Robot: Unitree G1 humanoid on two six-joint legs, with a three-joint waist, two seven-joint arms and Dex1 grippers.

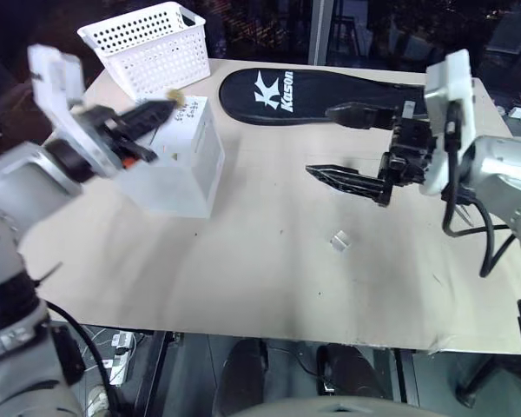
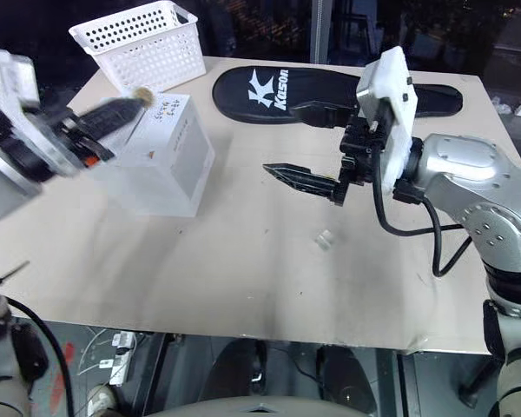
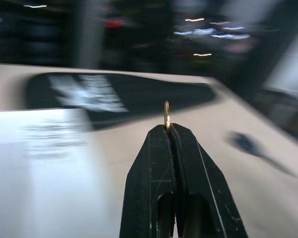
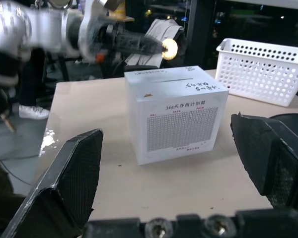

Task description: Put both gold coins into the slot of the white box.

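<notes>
- Gold coin (image 3: 166,115) pinched edge-on at the very tips of the left gripper (image 1: 161,108), fingers clenched on it, only the upper rim of the disc poking out beyond them.
- Coin held in the air well above the top of the white box (image 1: 181,165); seen as a bright disc face-on from the right wrist camera (image 4: 169,48).
- Left gripper's long axis running level, from the left toward the right and slightly away.
- Slot (image 4: 165,79) visible as a thin dark line on the box's top face, lying lengthwise along the top, near the edge closest to the coin; coin apart from it, not touching the box.
- White box standing upright on the left part of the table (image 1: 269,278), printed grid face turned toward the right gripper.
- Small clear plastic case (image 1: 339,241) lying alone on the table, right of centre, below the right gripper; contents too small to tell.
- Right gripper (image 1: 347,143) raised over the centre right of the table, fingers spread wide and released, holding nothing, pointing left toward the box and well apart from it.
- White perforated basket (image 1: 148,45) at the far left corner, just behind the box.
- Black flat pad with white lettering (image 1: 304,94) along the far edge, behind the right gripper.
</notes>
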